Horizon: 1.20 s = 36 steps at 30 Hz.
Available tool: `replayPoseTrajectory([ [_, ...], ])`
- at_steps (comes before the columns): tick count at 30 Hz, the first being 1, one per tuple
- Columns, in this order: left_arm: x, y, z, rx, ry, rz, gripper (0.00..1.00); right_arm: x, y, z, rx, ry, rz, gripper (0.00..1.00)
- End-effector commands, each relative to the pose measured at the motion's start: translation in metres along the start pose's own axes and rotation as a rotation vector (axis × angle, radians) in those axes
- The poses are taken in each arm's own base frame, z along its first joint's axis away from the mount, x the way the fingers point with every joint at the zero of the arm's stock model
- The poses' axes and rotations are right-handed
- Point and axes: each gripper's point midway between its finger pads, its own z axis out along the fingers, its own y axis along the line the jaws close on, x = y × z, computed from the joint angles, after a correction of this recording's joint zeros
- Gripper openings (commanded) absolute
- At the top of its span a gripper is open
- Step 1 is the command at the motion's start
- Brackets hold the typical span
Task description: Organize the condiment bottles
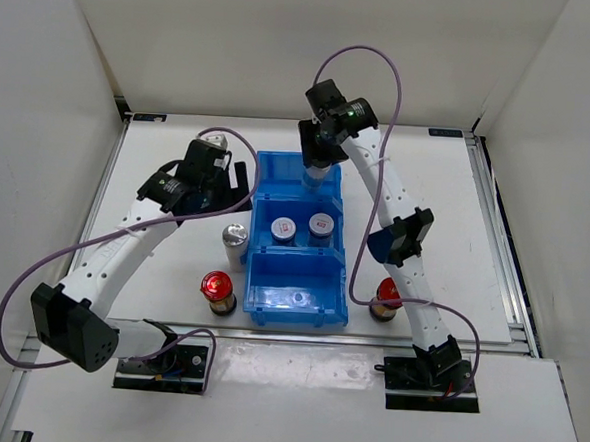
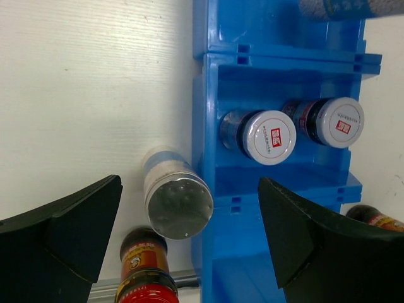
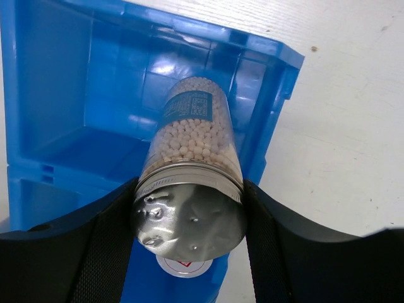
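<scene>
Right gripper (image 3: 189, 235) held a silver-capped bottle (image 3: 192, 132) upright over the far compartment of the blue bin (image 3: 57, 95); left gripper (image 2: 189, 183) stood wide open

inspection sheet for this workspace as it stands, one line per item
surface: white table with a blue bin at its middle
job's things: short bottles in the bin's middle compartment; silver-capped bottle and red-capped bottle upright on the table left of the bin; second red-capped bottle right of it, partly behind the right arm; pellet-filled bottle held over the far compartment
clutter: nothing seen
grippers: left gripper open above the silver-capped bottle; right gripper shut on the pellet-filled bottle
cables: purple cables loop off each arm, the right one across the second red-capped bottle
surroundings: white walls on three sides
</scene>
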Motion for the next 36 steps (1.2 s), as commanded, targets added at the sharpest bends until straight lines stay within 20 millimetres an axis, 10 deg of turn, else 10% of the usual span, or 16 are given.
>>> replayPoseTrajectory([
  [1,0.011,-0.005,-0.002,0.058,0.026,0.006,1.0,0.026,-0.02,-0.024,0.085,0.093,0.013,0.05],
  [24,0.076,0.002,0.043,0.057,0.225,0.014,0.98,0.052,-0.038,0.023,0.114,0.239,0.057,0.71],
  [36,0.055,0.001,0.042,0.032,0.162,0.015,0.37,0.041,-0.036,-0.009,0.09,0.186,0.064,0.9],
])
